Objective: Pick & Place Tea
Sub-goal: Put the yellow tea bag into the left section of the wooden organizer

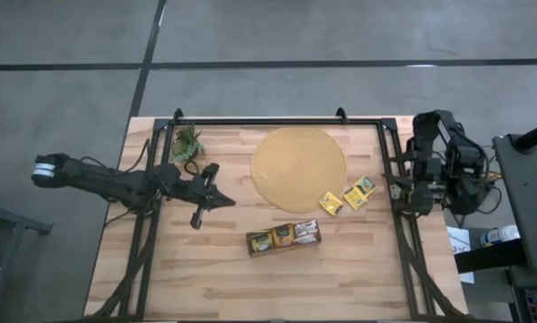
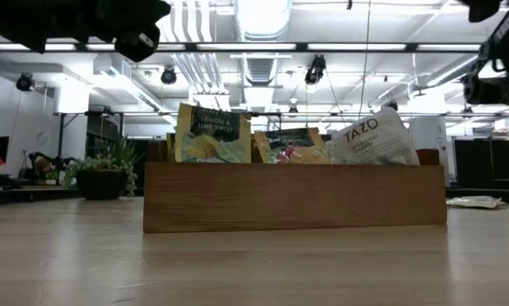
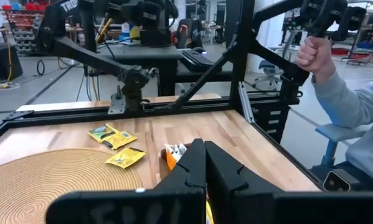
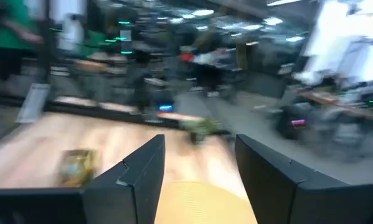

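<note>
Three yellow tea sachets [image 1: 331, 203] [image 1: 359, 192] lie flat on the table at the round mat's [image 1: 298, 168] near right rim; they also show in the left wrist view [image 3: 111, 135] [image 3: 125, 157]. More sachets [image 2: 212, 134] [image 2: 375, 138] stand upright in the brown wooden tray [image 1: 283, 238]. My left gripper [image 1: 225, 201] is shut and holds nothing; it hovers level to the left of the mat, above the table, pointing at the table's right side. My right gripper [image 4: 198, 168] is open and holds nothing, drawn back at the table's right edge [image 1: 401, 187] and facing the mat.
A small green potted plant [image 1: 187, 144] stands at the far left corner. A black frame [image 1: 277, 121] runs along the table's sides. A person sits beyond the right edge, one hand [image 3: 314, 53] on the handle of a black control arm. Bare wood lies along the near edge.
</note>
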{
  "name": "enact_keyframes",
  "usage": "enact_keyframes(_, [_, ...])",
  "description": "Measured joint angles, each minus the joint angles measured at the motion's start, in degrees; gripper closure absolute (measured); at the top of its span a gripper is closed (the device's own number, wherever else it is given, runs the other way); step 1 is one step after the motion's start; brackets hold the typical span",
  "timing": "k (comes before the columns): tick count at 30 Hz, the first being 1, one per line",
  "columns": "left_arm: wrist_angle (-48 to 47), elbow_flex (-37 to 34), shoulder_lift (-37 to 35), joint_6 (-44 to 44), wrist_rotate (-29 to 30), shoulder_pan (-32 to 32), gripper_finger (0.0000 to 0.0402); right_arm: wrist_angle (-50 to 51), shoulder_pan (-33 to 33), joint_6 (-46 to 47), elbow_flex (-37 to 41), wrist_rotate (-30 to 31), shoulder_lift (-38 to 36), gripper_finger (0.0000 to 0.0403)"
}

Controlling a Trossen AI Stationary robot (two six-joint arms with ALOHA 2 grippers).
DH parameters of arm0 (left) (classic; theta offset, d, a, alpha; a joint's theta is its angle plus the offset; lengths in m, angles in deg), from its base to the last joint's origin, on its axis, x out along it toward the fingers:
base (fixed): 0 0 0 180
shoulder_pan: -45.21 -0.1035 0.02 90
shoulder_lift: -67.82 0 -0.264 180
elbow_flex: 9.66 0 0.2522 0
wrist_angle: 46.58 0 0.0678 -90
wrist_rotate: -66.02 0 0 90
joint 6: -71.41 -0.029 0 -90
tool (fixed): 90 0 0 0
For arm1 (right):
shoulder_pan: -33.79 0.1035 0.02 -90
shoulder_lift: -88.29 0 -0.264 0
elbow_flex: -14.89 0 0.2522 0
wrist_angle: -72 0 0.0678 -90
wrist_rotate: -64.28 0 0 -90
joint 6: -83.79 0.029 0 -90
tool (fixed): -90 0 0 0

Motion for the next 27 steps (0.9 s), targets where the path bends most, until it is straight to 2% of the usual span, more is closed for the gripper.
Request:
enact_keyframes(5, [0.2,0.0,0.4,0.4,0.0,-0.2,0.0402,0.1,0.0,0.0,-0.5,0.2,1.7,0.0211])
enact_keyframes(9, [0.2,0.0,0.4,0.4,0.0,-0.2,0.0402,0.2,-0.1,1.1,-2.2,0.2,5.7,0.0211])
enact_keyframes(16, [0.1,0.0,0.4,0.6,0.0,-0.2,0.0402,0.1,3.8,0.8,-4.8,0.2,12.6,0.0211])
enact_keyframes(22, [0.2,0.0,0.4,1.0,0.0,-0.2,0.0402,-0.7,-1.1,1.0,-4.8,0.2,14.4,0.0211])
enact_keyframes(27, [0.2,0.0,0.4,1.9,0.0,-0.2,0.0402,-8.4,-7.8,-3.7,-5.7,0.2,18.5,0.0211])
